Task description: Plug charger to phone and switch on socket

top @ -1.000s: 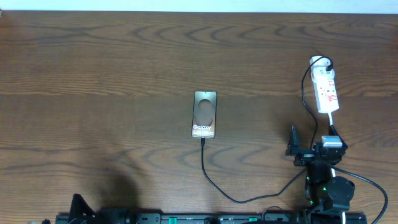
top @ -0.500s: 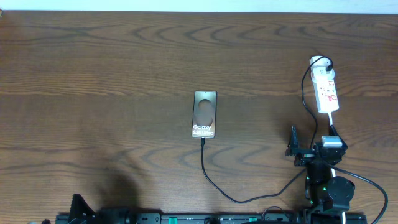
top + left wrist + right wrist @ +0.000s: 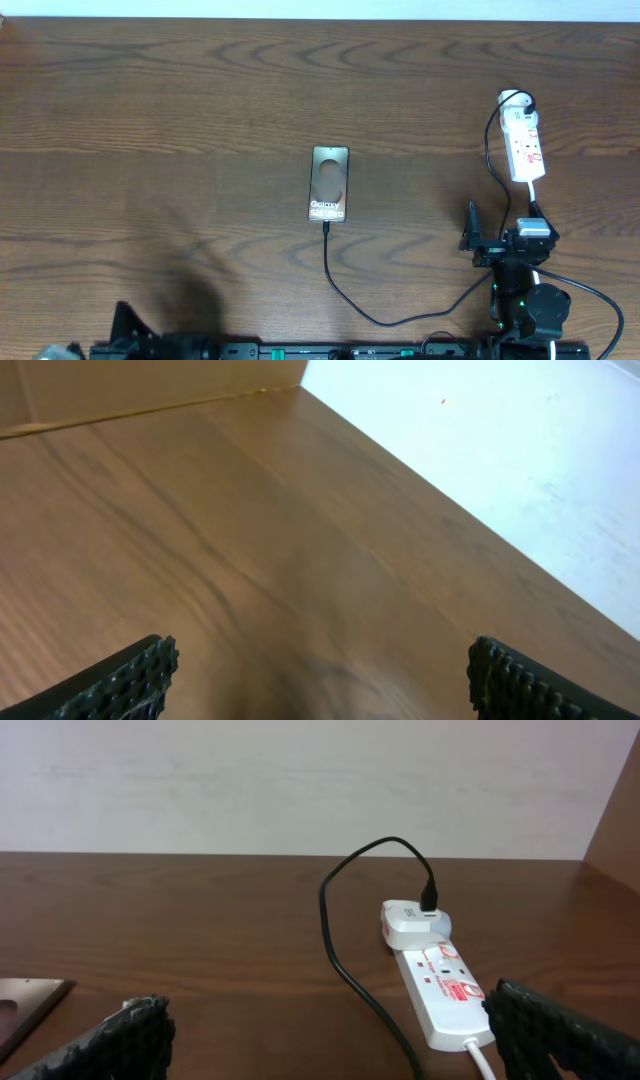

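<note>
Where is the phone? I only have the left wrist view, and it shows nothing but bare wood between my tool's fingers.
Observer: The phone lies screen up in the middle of the overhead view.
Operator: Is the charger in it?
Observer: The charger cable's tip meets the phone's near edge. It looks plugged in, but the joint is too small to be sure.
Operator: And the socket?
Observer: The socket lies far right, just beyond the open right tool.
</note>
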